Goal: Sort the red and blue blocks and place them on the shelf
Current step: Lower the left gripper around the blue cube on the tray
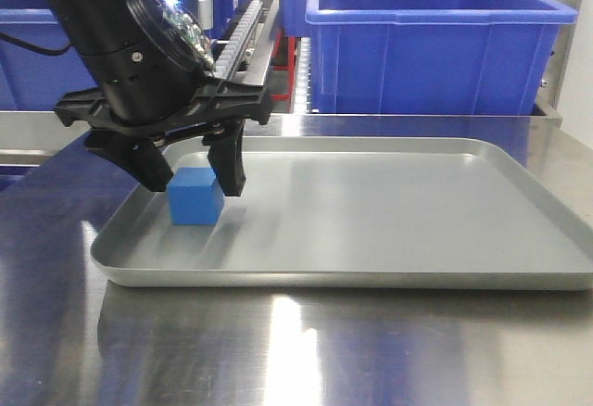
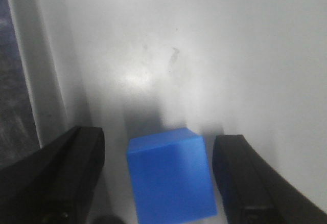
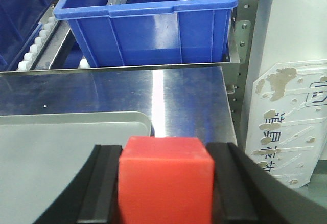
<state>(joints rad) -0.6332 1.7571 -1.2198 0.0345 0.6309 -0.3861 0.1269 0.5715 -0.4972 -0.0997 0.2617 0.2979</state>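
The blue block (image 1: 195,197) rests near the left end of the grey tray (image 1: 389,211). My left gripper (image 1: 195,186) is open and straddles it, one finger on each side. In the left wrist view the blue block (image 2: 171,178) sits between the black fingers (image 2: 76,173) with a gap on both sides; left gripper (image 2: 161,157). My right gripper (image 3: 164,157) is shut on the red block (image 3: 164,183), held in front of the tray's far right corner (image 3: 122,121) and the steel table (image 3: 127,91). The shelf (image 3: 153,68) with white rollers (image 3: 36,50) lies beyond.
A large blue tub (image 3: 148,24) sits on the shelf straight ahead of the right gripper. More blue tubs (image 1: 435,44) stand behind the tray, with a roller track (image 1: 243,26) between them. A white printed sheet (image 3: 291,127) is beyond the table's right edge.
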